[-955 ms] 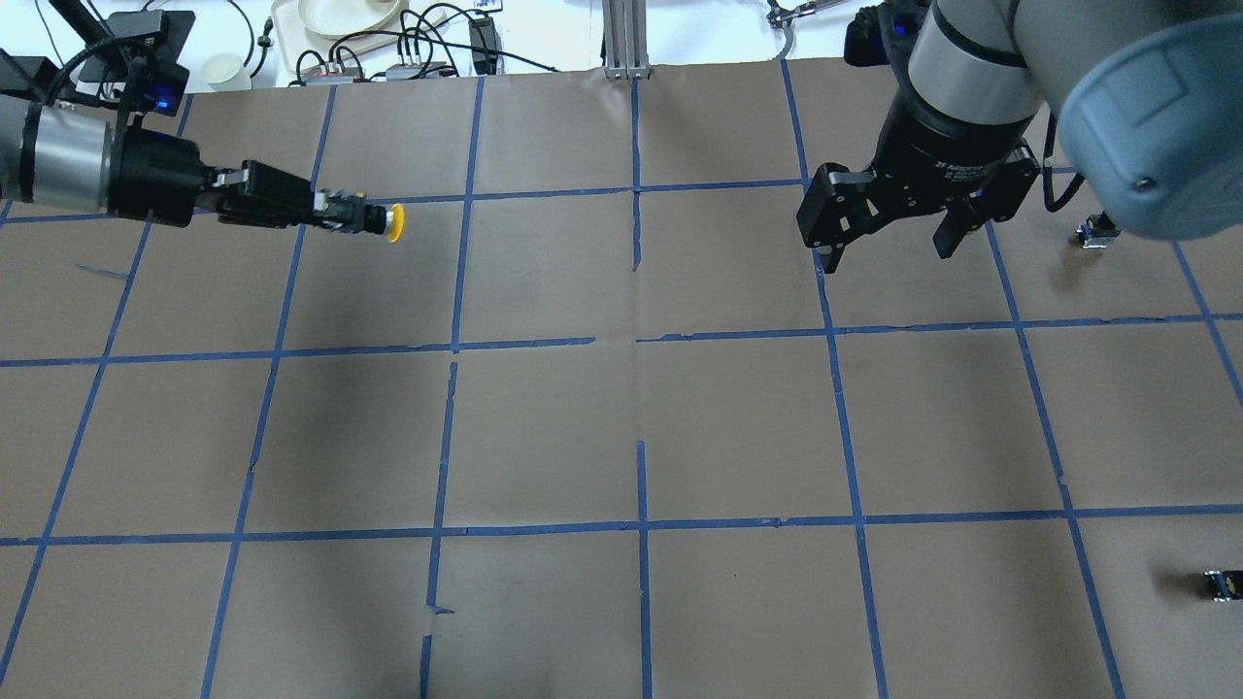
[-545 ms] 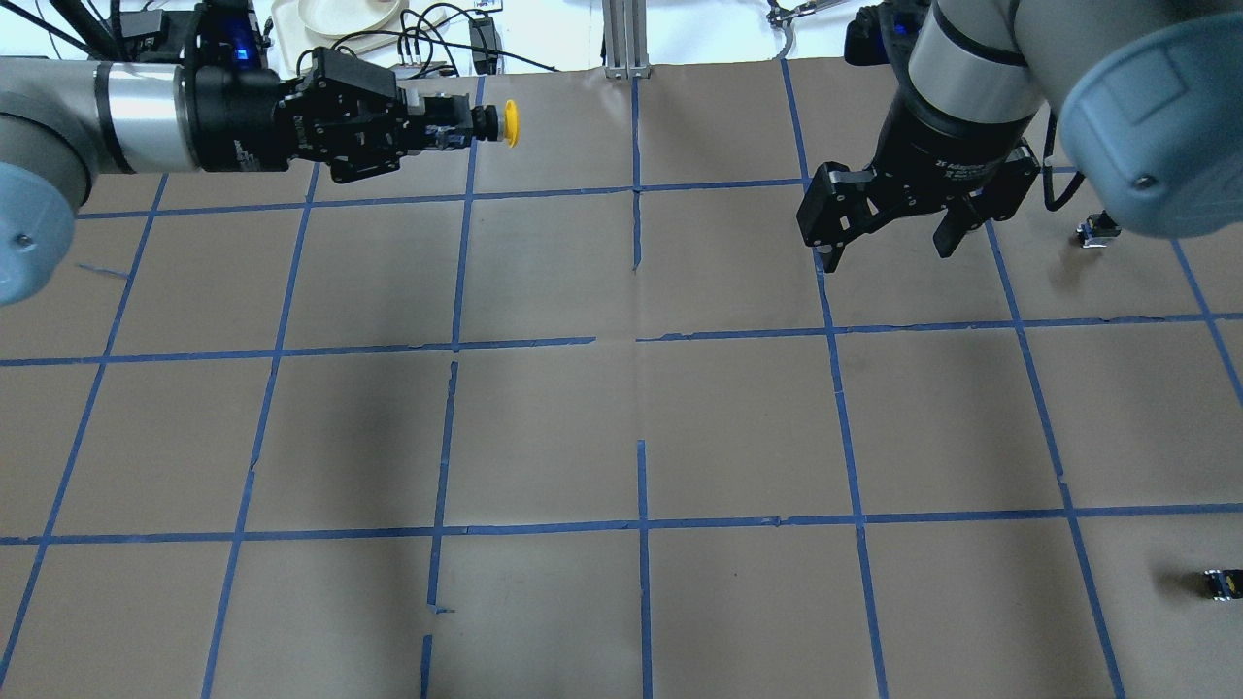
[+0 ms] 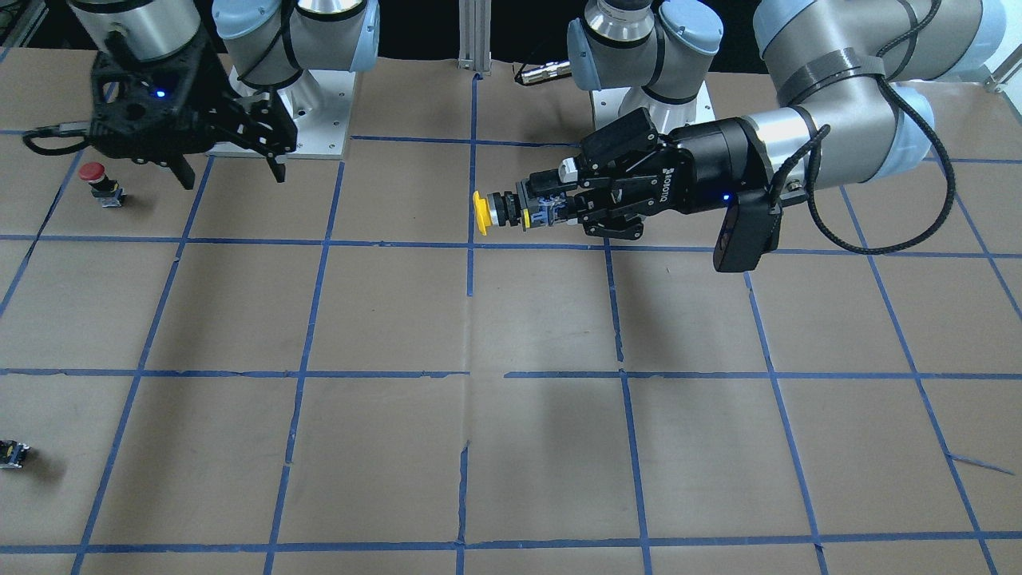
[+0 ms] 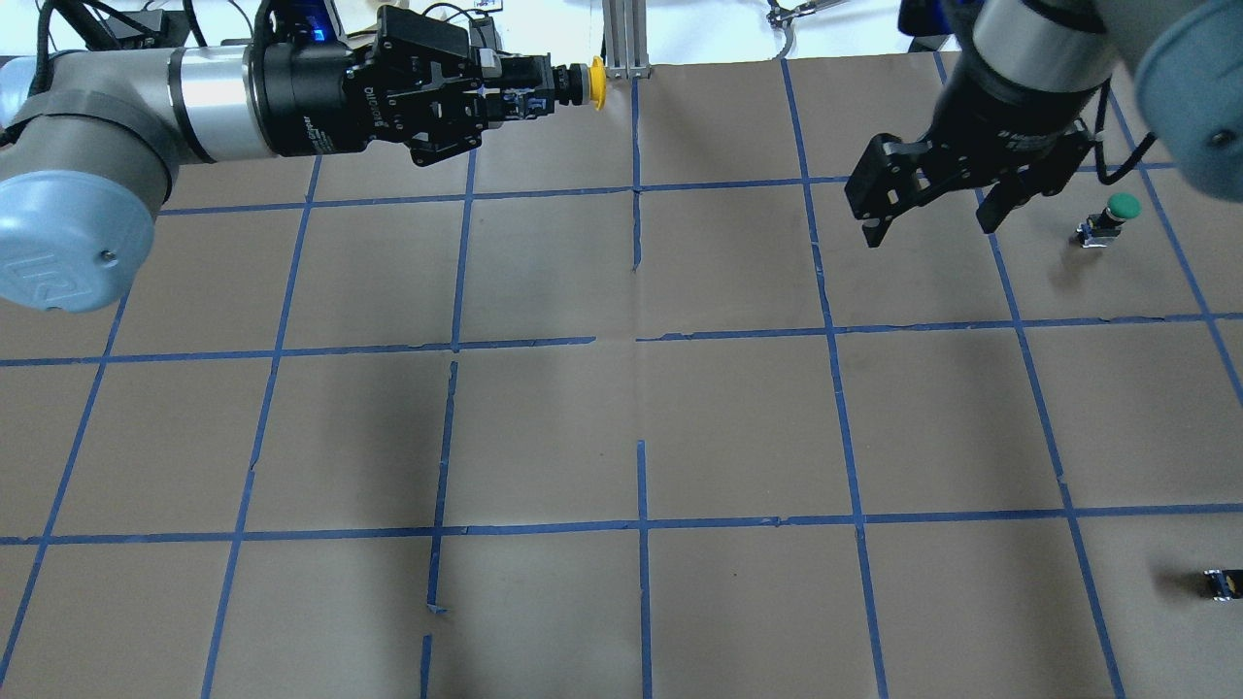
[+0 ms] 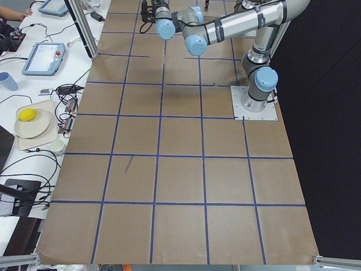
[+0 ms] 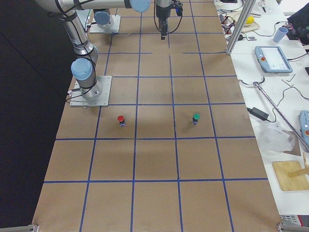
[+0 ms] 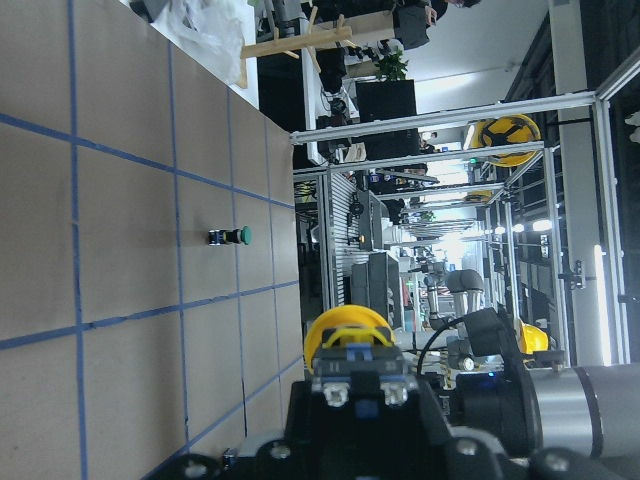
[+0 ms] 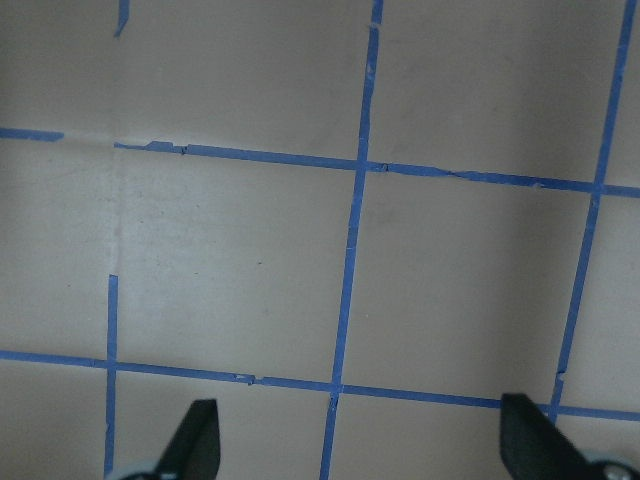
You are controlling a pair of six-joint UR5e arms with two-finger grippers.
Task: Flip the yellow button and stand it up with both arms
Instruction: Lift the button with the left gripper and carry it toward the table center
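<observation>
Right now we see the yellow button [image 3: 499, 212] held off the table [image 3: 543, 319] in the left gripper [image 3: 551, 209], whose jaws are clamped on the button's black-and-grey body. The button lies sideways in that grip, with its yellow cap pointing away from the gripper and toward the right arm's half of the table. In the front-facing view the cap sits over the blue tape line that runs down the middle of the brown paper. From the left wrist camera we look along the button's body to the back of the cap. The right gripper [image 4: 930, 228] points down above its own side of the table with its jaws wide apart and nothing between them. Its wrist camera shows only the two fingertips [image 8: 200, 430] and taped paper below. A red button [image 3: 94, 172] stands upright on the table just beside that gripper in the front-facing view. A green button [image 4: 1117, 209] stands upright farther out on the same side.
</observation>
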